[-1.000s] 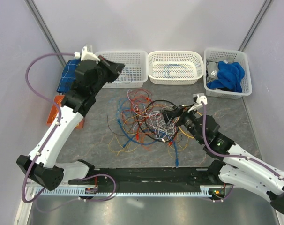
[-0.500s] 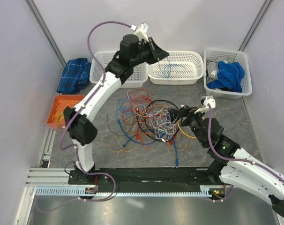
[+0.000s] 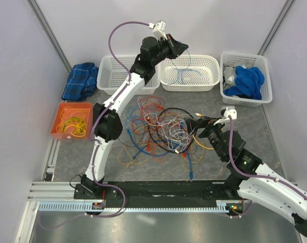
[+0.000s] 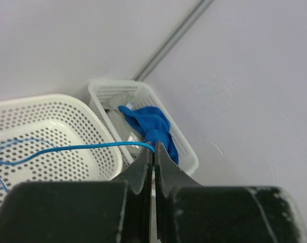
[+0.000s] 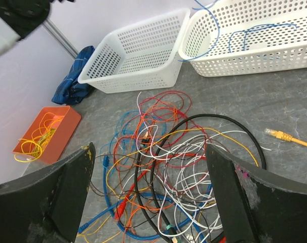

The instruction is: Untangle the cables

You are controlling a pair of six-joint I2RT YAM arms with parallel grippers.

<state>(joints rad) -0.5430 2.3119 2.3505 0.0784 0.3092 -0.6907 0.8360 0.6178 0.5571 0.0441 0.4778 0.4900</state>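
Observation:
The cables (image 3: 161, 129) lie in a tangled heap mid-table, thin red, orange, yellow, white and blue wires with a thick black loop (image 5: 194, 152); the right wrist view shows them below its fingers. My left gripper (image 3: 185, 48) is raised over the middle white basket (image 3: 190, 72) and is shut on a thin blue wire (image 4: 92, 147) that trails down into that basket. My right gripper (image 3: 199, 121) is open and empty, just right of and above the heap. A yellow cable end (image 5: 282, 135) lies apart at the right.
An empty white basket (image 3: 124, 73) stands at the back left. A right basket (image 3: 244, 78) holds blue cloth. An orange bin (image 3: 72, 120) with yellow wires sits at the left edge, with a blue folded cloth (image 3: 80, 81) behind it.
My left arm swung from the back-left basket to the right and slightly down, over the middle basket, carrying the blue wire. My right gripper pulled back slightly to the right of the heap.

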